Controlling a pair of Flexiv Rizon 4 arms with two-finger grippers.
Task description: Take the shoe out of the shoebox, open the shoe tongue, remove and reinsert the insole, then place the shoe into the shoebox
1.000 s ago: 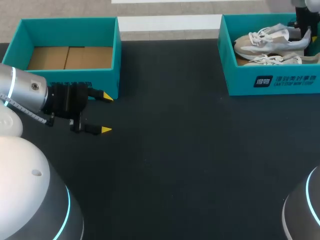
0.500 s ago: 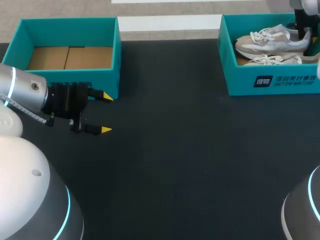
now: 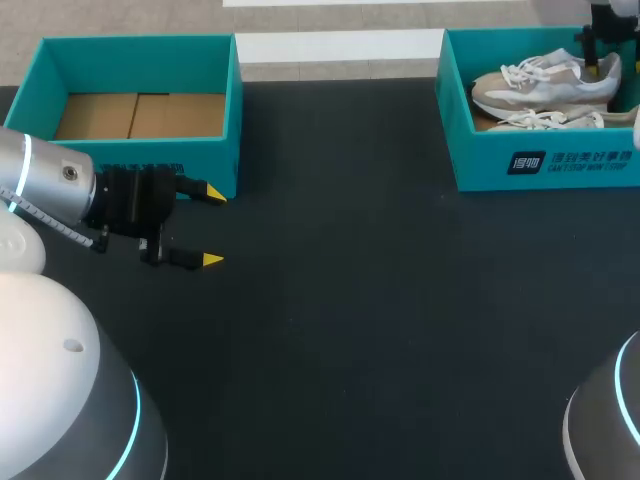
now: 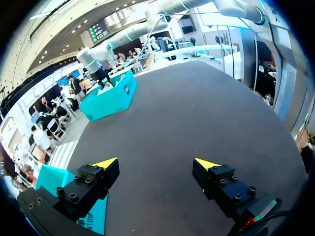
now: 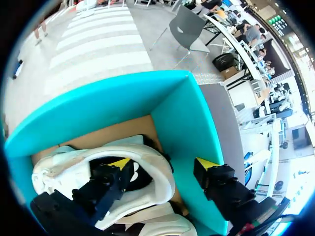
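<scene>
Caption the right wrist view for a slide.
The right gripper straddles the heel collar of the shoe inside the teal shoebox, one finger in the opening, one outside.

Dark print on shoebox front

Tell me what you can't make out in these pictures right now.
Insole: hidden inside the upper shoe in every view; the right wrist view shows only a dark opening, partly blocked by the right gripper.
Lower shoe: head view, mostly covered by the upper shoe and the shoebox wall.
Right arm: head view, cut off by the edge above its gripper.
</scene>
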